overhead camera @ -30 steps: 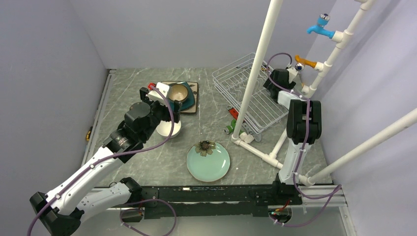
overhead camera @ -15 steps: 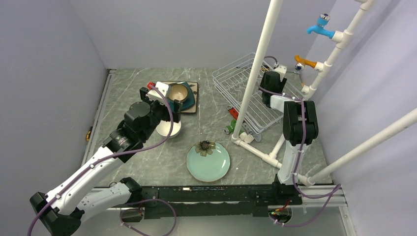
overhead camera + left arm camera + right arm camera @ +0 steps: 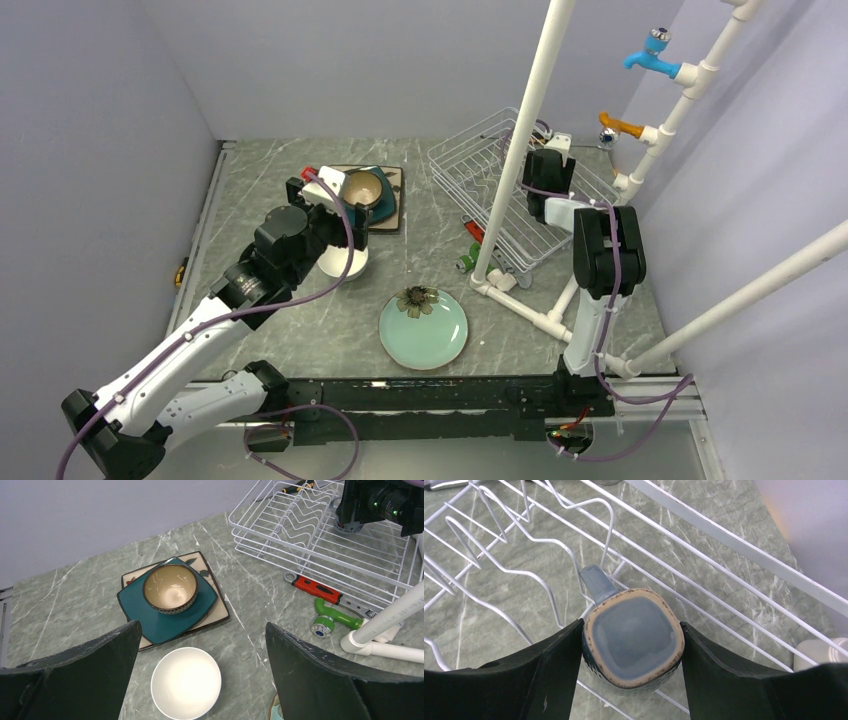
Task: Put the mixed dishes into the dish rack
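Observation:
My right gripper (image 3: 631,642) is opening around the small grey mug (image 3: 633,630) with a tan rim, letting go of it over the wire floor of the white dish rack (image 3: 729,537). The rack (image 3: 468,165) stands at the back right. My left gripper (image 3: 202,630) is open and empty above the white bowl (image 3: 186,682). Beyond it the brown glazed bowl (image 3: 170,588) sits on the teal square plate (image 3: 150,622), which lies on the cream square plate (image 3: 221,614). The mint-green round plate (image 3: 423,329) lies at the front centre.
A white pipe frame (image 3: 520,140) rises in front of the rack and runs along the right side, with blue (image 3: 650,52) and orange (image 3: 622,126) taps. A red-handled tool (image 3: 315,588) and a green fitting (image 3: 330,620) lie beside the rack.
My right gripper has moved left and away over the rack with the mug in it. The rack's near end has shifted slightly. The left arm has barely moved.

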